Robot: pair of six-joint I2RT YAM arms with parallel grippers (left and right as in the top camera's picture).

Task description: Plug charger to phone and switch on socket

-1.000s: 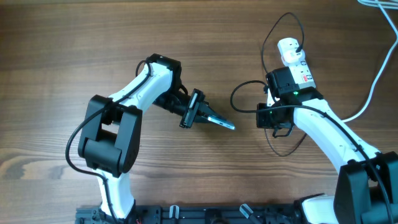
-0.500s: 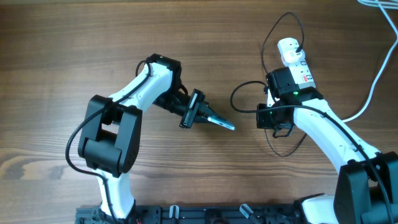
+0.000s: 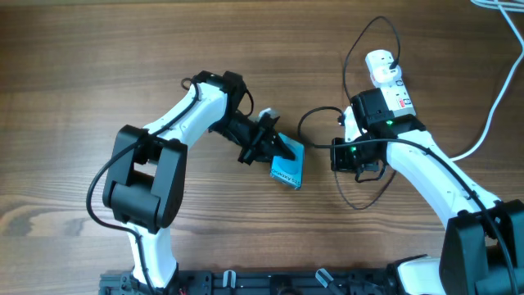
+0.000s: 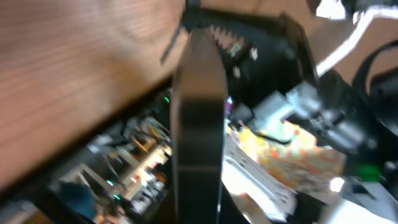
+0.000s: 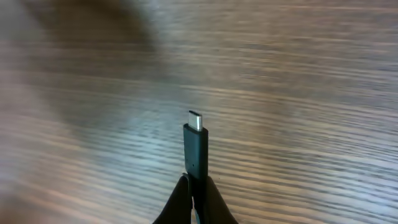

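Note:
My left gripper (image 3: 275, 150) is shut on the phone (image 3: 288, 169), near the middle of the table. The phone is tilted, so its teal screen shows in the overhead view. In the blurred left wrist view the phone (image 4: 199, 124) is a dark slab seen edge-on. A short gap to the right, my right gripper (image 3: 336, 155) is shut on the charger plug (image 5: 194, 148). The plug's metal tip points away over bare wood. The charger cable (image 3: 313, 115) loops back to the white socket (image 3: 388, 75) at the back right, partly hidden by the right arm.
A thick white cord (image 3: 492, 105) runs off the right side from the socket. Slack black cable loops (image 3: 360, 199) lie beside the right forearm. A black rail (image 3: 270, 283) lines the front edge between the two arm bases.
The left gripper has turned the phone from edge-on so its teal screen now shows. The right gripper has moved a little left towards it with the plug.

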